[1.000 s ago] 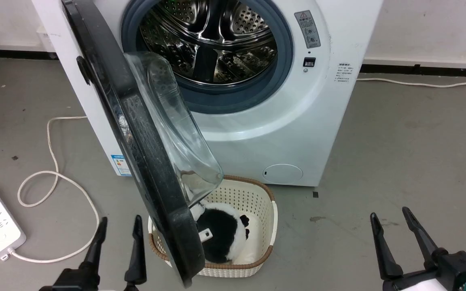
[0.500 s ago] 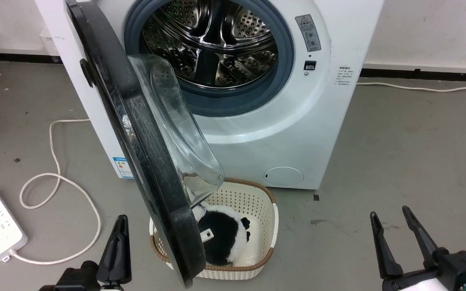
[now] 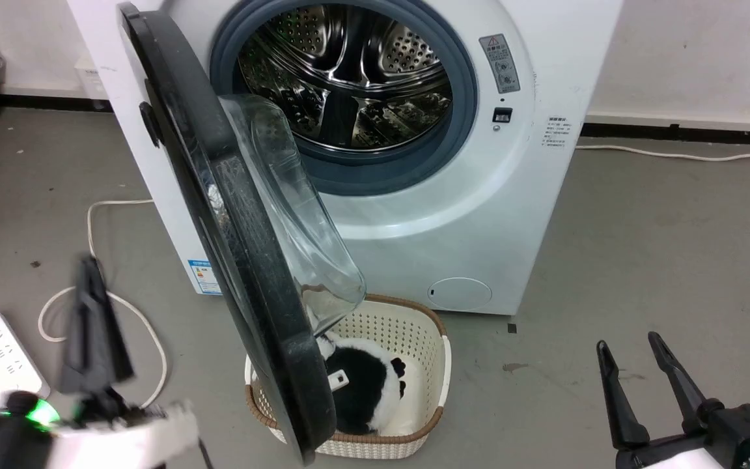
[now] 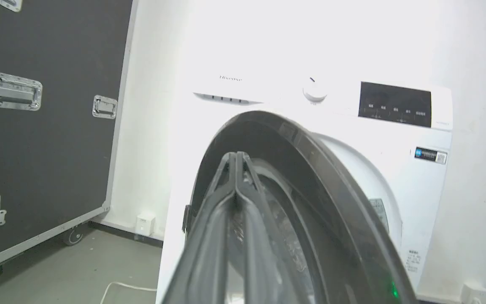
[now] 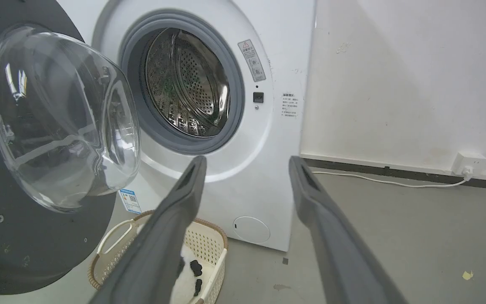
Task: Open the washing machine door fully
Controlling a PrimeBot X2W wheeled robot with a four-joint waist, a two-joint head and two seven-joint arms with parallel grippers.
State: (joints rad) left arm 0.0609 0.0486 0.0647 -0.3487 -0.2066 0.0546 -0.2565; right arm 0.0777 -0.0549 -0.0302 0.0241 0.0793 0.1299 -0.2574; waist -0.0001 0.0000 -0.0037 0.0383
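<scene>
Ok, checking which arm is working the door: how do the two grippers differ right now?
The left gripper is shut; the right gripper is open. The left is blurred, beside the washing machine door; the right is sharp, well clear of it. Both hold nothing.

You have: washing machine [image 3: 453, 221], smooth glossy white shell; its drum [image 3: 349, 65], polished perforated steel; washing machine door [image 3: 251, 280], glossy black rim, clear glass bowl; basket [image 3: 407, 326] beneath the door, perforated cream plastic.
</scene>
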